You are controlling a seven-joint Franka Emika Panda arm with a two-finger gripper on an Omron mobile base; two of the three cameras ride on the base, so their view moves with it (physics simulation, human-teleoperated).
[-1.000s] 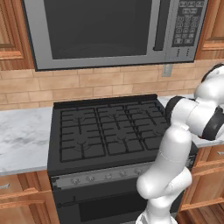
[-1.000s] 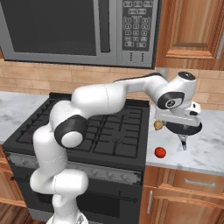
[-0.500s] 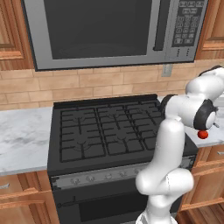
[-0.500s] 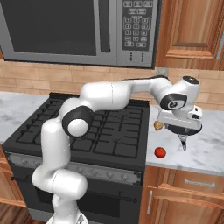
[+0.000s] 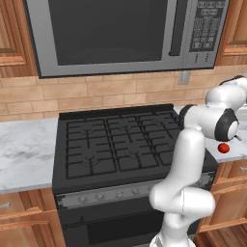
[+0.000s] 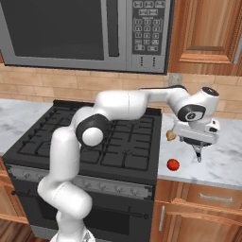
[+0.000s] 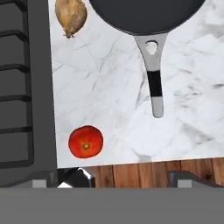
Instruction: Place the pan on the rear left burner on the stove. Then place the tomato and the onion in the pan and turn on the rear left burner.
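The black pan (image 7: 144,13) lies on the marble counter to the right of the stove (image 5: 120,144), its silvery handle (image 7: 154,83) pointing toward the counter's front edge. The tan onion (image 7: 71,15) (image 6: 170,136) sits beside the pan, near the stove's side. Close to the front edge rests the red tomato (image 7: 85,141) (image 6: 173,164) (image 5: 223,148). My gripper (image 6: 197,152) (image 7: 111,178) hangs open above the counter, over the spot between tomato and pan handle, holding nothing. The rear left burner (image 5: 87,129) (image 6: 66,116) is bare.
A grey microwave (image 5: 120,34) hangs over the stove. A brick wall runs behind, and wooden cabinets (image 6: 208,33) stand at the upper right. The knob strip (image 5: 111,195) lines the stove's front. Marble counter (image 5: 24,154) lies to the stove's left.
The arm's elbow has swung over the stove while the hand stayed above the right counter. The tomato has come out from behind the arm in the left base view. The jaws stay wide.
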